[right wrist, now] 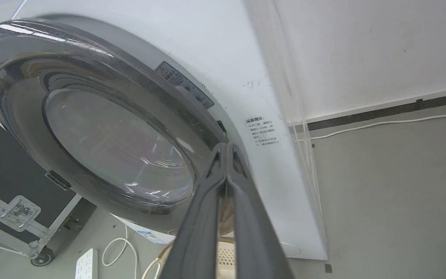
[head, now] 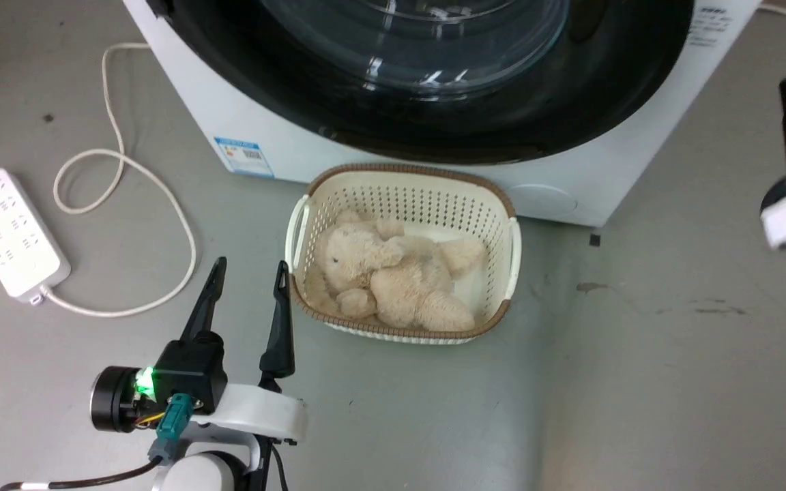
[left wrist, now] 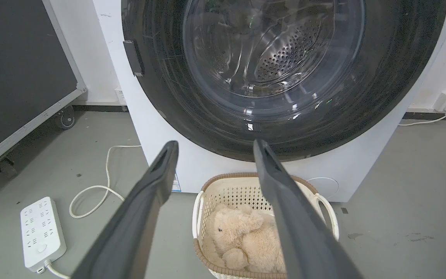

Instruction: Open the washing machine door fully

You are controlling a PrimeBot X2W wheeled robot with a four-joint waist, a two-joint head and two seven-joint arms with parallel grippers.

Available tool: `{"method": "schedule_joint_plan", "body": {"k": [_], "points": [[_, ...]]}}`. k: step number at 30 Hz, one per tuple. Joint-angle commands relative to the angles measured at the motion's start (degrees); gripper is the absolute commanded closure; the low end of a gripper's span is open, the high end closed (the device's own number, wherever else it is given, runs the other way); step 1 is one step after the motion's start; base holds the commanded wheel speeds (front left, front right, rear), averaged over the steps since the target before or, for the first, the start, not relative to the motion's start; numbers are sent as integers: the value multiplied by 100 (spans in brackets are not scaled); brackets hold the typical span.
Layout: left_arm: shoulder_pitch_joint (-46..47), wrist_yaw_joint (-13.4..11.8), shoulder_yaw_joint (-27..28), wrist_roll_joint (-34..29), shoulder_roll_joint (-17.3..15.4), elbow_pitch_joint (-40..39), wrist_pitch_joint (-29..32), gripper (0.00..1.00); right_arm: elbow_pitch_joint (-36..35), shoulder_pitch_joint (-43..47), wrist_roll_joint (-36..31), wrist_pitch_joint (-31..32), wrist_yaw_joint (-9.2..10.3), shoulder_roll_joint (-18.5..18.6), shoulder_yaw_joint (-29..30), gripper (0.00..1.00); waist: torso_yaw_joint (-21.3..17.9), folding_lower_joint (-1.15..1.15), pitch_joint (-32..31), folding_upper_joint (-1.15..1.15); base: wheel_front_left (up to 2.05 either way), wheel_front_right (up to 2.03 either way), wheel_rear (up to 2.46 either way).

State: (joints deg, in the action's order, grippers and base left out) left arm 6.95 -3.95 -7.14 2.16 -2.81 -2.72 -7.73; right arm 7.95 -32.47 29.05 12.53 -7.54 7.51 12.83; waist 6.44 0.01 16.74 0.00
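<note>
My left gripper hung fingers apart above grey floor; my right gripper, fingers together, pointed at the washing machine door, apparently ajar on the washing machine, its blue label unreadable.

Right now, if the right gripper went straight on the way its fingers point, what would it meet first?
Probably the rim of the washing machine door, where it stands off the white front of the washing machine. The right gripper, fingers together, aims at that gap, but depth is unclear.
</note>
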Motion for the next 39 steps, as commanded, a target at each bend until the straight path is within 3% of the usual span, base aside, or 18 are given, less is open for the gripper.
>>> {"method": "schedule_joint_plan", "body": {"k": [1, 8, 18, 30, 31, 39], "points": [[100, -53, -42, 15, -4, -47, -71, 0, 110, -279, 136, 88, 3, 1, 92, 100, 55, -1, 92, 0, 0, 0, 0], [208, -143, -195, 67, -5, -123, -179, 0, 1078, -1510, 638, 1039, 3, -11, 683, 100, 274, -1, 419, 0, 0, 0, 0], [334, -286, -418, 138, -5, -185, -323, 0, 2201, -2995, 734, 2429, 4, 108, 1534, 100, 537, -1, 783, 0, 0, 0, 0], [503, -415, -621, 214, -6, -241, -467, 0, 2505, -3820, 612, 3461, 4, -47, 2360, 100, 745, -1, 1095, 0, 0, 0, 0], [523, -447, -654, 229, -6, -200, -503, 0, 2437, -3780, 621, 3806, 4, -139, 2519, 100, 763, -1, 1055, 0, 0, 0, 0], [495, -414, -641, 156, -29, -103, -598, 0, 2267, -3310, 915, 4637, 5, -395, 2923, 100, 718, -1, 693, 0, 0, 0, 0]]}}
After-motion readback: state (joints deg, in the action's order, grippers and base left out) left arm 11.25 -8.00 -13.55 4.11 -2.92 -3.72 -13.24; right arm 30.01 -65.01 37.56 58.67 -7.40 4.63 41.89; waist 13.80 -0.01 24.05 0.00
